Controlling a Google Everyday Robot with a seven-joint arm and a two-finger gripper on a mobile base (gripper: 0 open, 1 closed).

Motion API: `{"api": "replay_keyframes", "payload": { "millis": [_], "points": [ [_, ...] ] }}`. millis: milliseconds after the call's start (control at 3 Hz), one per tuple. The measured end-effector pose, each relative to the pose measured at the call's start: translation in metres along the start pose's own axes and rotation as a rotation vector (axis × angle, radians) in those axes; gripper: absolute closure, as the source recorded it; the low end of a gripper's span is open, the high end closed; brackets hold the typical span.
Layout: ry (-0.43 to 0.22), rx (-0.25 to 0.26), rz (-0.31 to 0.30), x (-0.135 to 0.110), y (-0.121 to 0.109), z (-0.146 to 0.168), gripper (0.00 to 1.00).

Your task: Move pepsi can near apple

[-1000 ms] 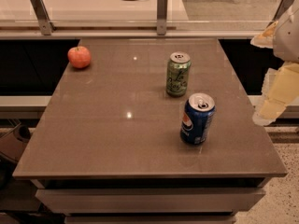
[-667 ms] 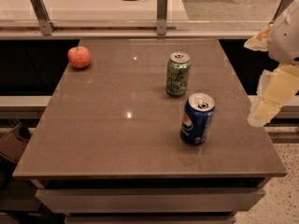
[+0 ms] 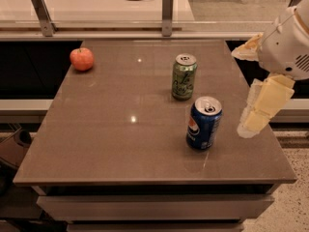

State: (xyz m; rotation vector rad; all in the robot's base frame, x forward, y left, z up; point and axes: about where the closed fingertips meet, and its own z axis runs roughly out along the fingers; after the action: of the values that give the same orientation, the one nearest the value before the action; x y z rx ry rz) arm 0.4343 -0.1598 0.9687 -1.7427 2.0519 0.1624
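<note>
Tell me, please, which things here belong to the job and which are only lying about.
Belong to the job:
pepsi can, upright at front right
apple, far left corner
gripper, by the right edge of the table, right of the pepsi can

Only lying about:
green can, upright behind the pepsi can

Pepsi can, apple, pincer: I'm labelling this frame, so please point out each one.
pepsi can (image 3: 203,123), camera view, on its blue side.
apple (image 3: 82,59), camera view, middle of its red skin.
pincer (image 3: 249,123), camera view, at its tips, just right of the pepsi can.
</note>
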Motion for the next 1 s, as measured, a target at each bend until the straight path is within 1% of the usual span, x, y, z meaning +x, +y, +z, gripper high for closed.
{"api": "replay_keyframes", "payload": {
  "millis": [333, 667, 1000],
  "points": [
    [-0.105, -0.013, -0.013, -0.010, 0.002, 0.020, 0.00],
    [-0.239, -0.017, -0.020, -0.018, -0.003, 0.044, 0.00],
    [-0.357, -0.017, -0.010, -0.015, -0.013, 0.065, 0.00]
  ]
}}
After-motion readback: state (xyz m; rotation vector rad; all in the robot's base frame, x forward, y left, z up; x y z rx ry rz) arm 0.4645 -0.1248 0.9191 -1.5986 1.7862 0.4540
